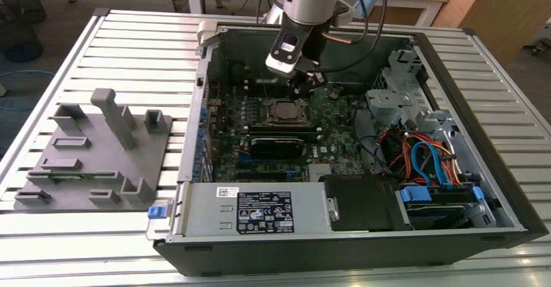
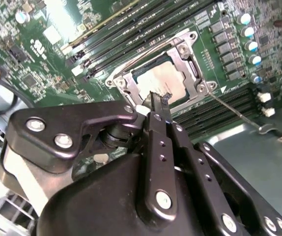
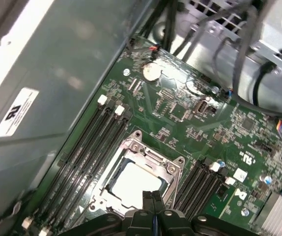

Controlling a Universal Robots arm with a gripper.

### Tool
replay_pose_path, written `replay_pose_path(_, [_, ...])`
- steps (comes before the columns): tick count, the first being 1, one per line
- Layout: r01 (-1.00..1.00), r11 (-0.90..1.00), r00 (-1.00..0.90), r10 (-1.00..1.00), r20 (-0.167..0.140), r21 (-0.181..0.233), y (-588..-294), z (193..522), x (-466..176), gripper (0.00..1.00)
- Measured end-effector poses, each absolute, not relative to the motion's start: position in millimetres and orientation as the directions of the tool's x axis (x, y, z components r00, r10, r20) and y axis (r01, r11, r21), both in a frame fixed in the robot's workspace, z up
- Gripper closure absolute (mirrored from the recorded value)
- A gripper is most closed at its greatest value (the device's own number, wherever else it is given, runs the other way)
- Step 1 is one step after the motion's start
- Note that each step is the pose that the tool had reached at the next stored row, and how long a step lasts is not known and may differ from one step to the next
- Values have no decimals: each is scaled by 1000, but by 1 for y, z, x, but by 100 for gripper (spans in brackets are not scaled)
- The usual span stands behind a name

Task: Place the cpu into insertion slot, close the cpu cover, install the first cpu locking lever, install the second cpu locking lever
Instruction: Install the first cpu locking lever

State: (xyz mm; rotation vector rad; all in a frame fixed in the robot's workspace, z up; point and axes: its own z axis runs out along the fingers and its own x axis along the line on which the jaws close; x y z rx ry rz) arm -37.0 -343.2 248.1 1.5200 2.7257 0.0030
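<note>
Standing by the open computer case point(image 1: 344, 251) on the slatted table point(image 1: 129, 42), I see the arm reaching down into it from the far side. The gripper point(image 1: 308, 84) hangs low over the green board, just beside the insertion slot point(image 1: 268, 111), on its far side and towards the exterior view's right. Its fingers are pressed together with nothing between them. In the second wrist view the fingertips point(image 2: 156, 101) sit right at the slot's rim, though I can't tell whether they touch it.

The cpu point(image 2: 158, 78) lies in the slot with its dull silver top up, and the cpu cover point(image 2: 192, 66) lies flat around it. A thin wire lever point(image 2: 239, 110) angles away from one corner of the slot, over the long black memory slots point(image 2: 214, 115). A grey fixture point(image 1: 95, 158) stands on the table at the exterior view's left, just beside the case.
</note>
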Motion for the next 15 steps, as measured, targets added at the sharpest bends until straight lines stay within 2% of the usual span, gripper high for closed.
replay_pose_path(15, [686,727,-727,686,-17,12,-343,247,-37,90])
